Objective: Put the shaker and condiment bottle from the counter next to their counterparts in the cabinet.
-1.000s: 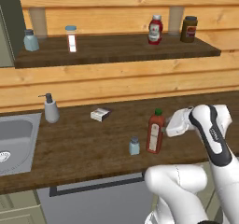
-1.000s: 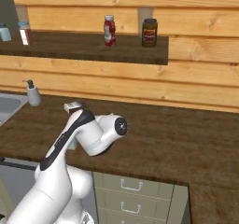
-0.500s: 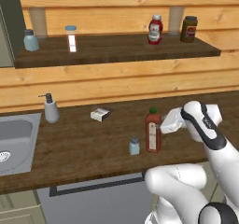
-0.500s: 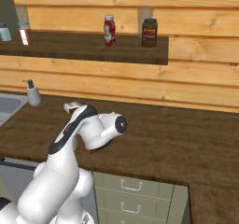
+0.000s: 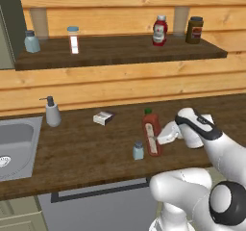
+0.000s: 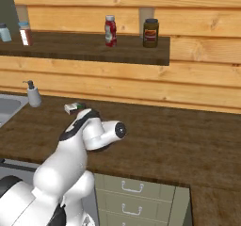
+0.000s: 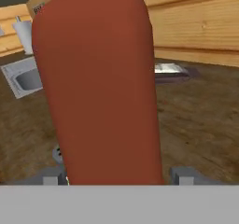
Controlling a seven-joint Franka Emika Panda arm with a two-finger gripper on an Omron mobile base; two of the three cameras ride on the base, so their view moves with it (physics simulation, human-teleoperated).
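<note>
The condiment bottle (image 5: 152,137), tall, red and green-capped, stands tilted to the left on the counter and looms close in the hand view (image 7: 102,87). My gripper (image 5: 160,137) reaches it from the right, with one fingertip (image 7: 184,175) on each side of the bottle's lower body. The jaws are open, with a thin gap still showing on the right. The small shaker (image 5: 138,150) stands just left of the bottle. On the cabinet shelf (image 5: 120,52) are the counterparts: a short red bottle (image 5: 159,31) (image 6: 110,31) and a pale shaker (image 5: 31,41).
A clear jar (image 5: 73,40) and a dark jar (image 5: 194,30) also stand on the shelf. On the counter are a white pump dispenser (image 5: 51,112), a small box (image 5: 103,117) and a sink (image 5: 14,143) at the left. Drawers (image 6: 132,187) sit below.
My hand has moved left until its fingers flank the red bottle, and the jaws have narrowed toward it. The bottle has tilted to the left; the shaker has not moved.
</note>
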